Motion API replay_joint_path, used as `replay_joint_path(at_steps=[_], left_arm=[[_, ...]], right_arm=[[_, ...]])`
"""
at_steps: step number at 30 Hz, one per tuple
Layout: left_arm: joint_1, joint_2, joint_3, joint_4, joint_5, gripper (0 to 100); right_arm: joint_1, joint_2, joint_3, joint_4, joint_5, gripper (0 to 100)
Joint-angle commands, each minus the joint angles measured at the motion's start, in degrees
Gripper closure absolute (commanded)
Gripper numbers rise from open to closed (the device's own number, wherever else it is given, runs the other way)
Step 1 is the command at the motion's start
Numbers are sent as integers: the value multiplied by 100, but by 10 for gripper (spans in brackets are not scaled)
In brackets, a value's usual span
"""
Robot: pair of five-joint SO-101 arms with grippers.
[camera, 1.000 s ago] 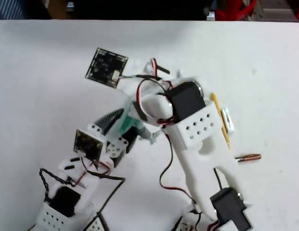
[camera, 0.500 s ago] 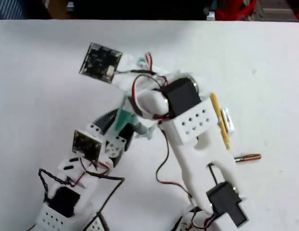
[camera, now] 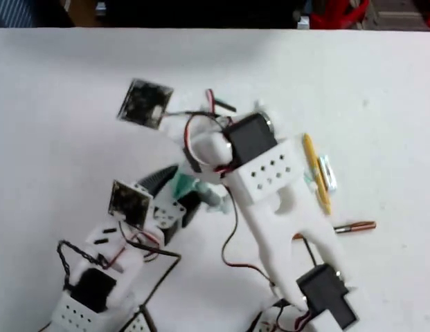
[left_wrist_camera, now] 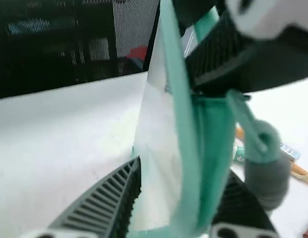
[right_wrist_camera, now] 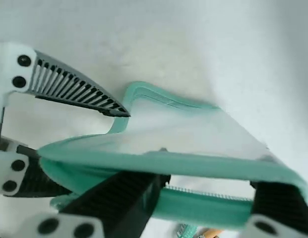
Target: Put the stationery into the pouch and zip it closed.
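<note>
Jaws of the left gripper (left_wrist_camera: 176,186) pinch the translucent, teal-rimmed soft pouch (right_wrist_camera: 193,134) between them, while those of the right gripper (right_wrist_camera: 208,183) stand part-open at its mouth, so a pull may slip it free.

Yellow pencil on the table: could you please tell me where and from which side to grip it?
Probably mid-shaft on the yellow pencil, coming straight down with the fingers across its width, since it lies flat, long and thin. A small white item lies close alongside, so grip clear of it.
</note>
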Motion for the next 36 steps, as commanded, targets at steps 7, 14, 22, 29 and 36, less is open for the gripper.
replay_joint_path(at_steps=[7, 14, 22, 29, 36], left_arm=[[-13, -66, -316, -123, -492, 801], [-13, -66, 70, -1266, -492, 977], [84, -40, -1178, -545, -448, 980], [497, 22, -2259, 62, -369, 980], [356, 1710, -2532, -141, -132, 980]], right_arm=[[-110, 277, 229, 171, 132, 603], [-92, -13, -897, 171, 105, 861], [110, -1455, -1864, 171, 105, 976], [1666, -2273, -1952, 163, -202, 978], [2967, -2343, -1837, 75, -1143, 975]])
